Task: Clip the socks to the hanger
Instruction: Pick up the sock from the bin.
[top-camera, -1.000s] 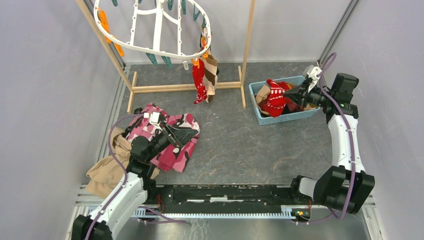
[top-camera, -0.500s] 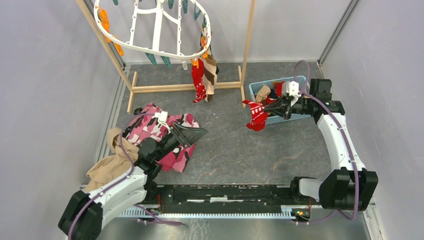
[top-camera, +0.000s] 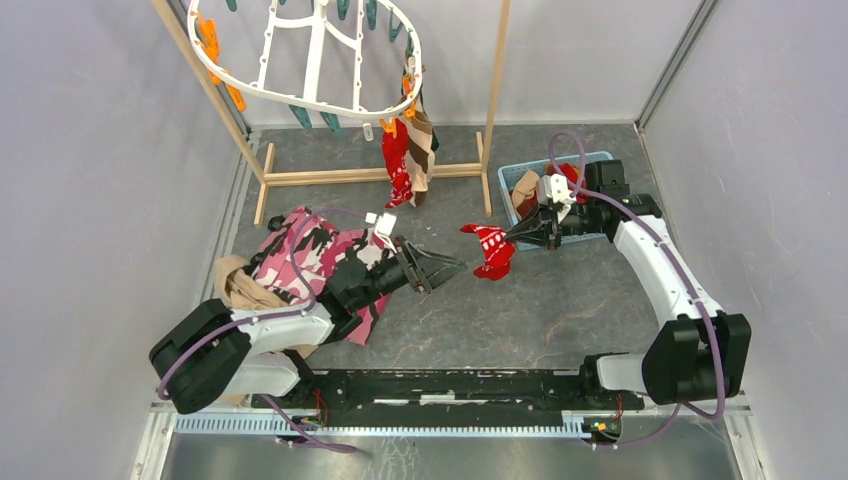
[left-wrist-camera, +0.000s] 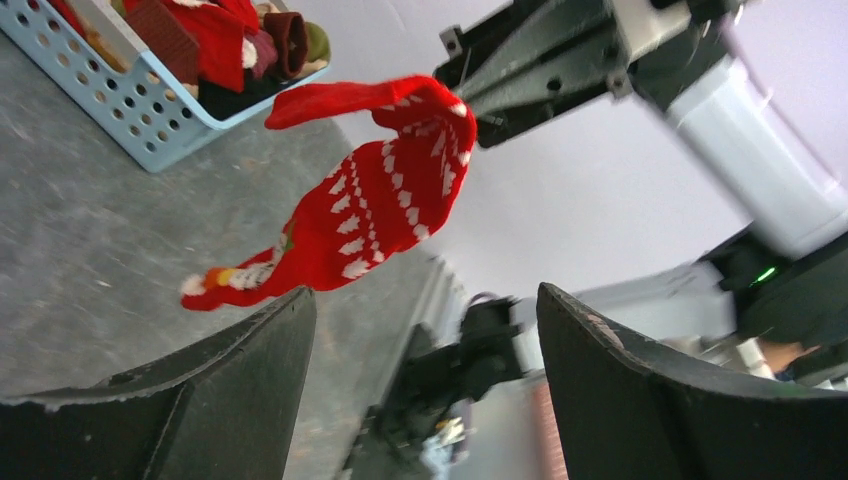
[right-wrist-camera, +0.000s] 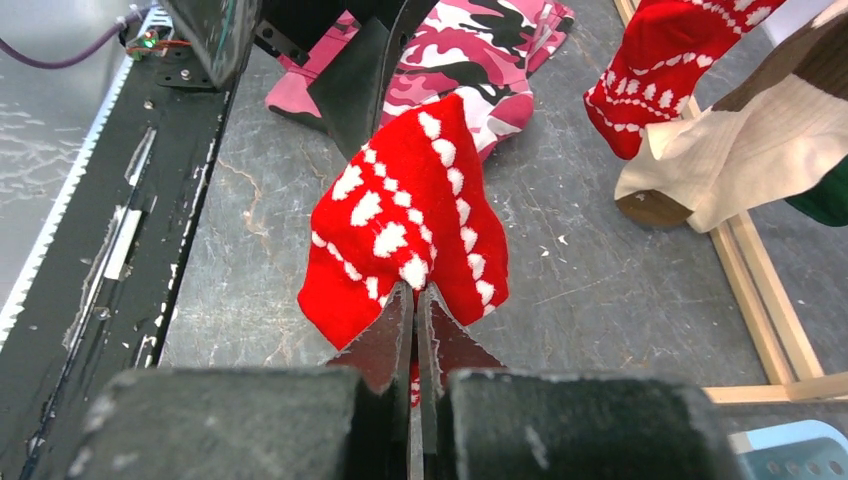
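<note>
My right gripper (top-camera: 522, 233) is shut on a red sock with a white pattern (top-camera: 490, 247) and holds it in the air above the floor's middle; the sock also shows in the right wrist view (right-wrist-camera: 410, 225) and the left wrist view (left-wrist-camera: 375, 205). My left gripper (top-camera: 448, 268) is open and empty, pointing at that sock from its left, a short gap away. The white hanger (top-camera: 300, 55) hangs at the back left with orange and teal clips. A red patterned sock (top-camera: 397, 160) and a beige and brown sock (top-camera: 421, 145) hang clipped from its right end.
A light blue basket (top-camera: 590, 232) with more socks stands at the right, behind the right gripper. A pink camouflage garment (top-camera: 320, 262) and a tan cloth (top-camera: 238, 285) lie at the left. The wooden stand (top-camera: 370, 175) crosses the back.
My right gripper has carried the red sock left, out of the basket and over the floor's middle. My left arm has swung right off the pink garment toward the sock.
</note>
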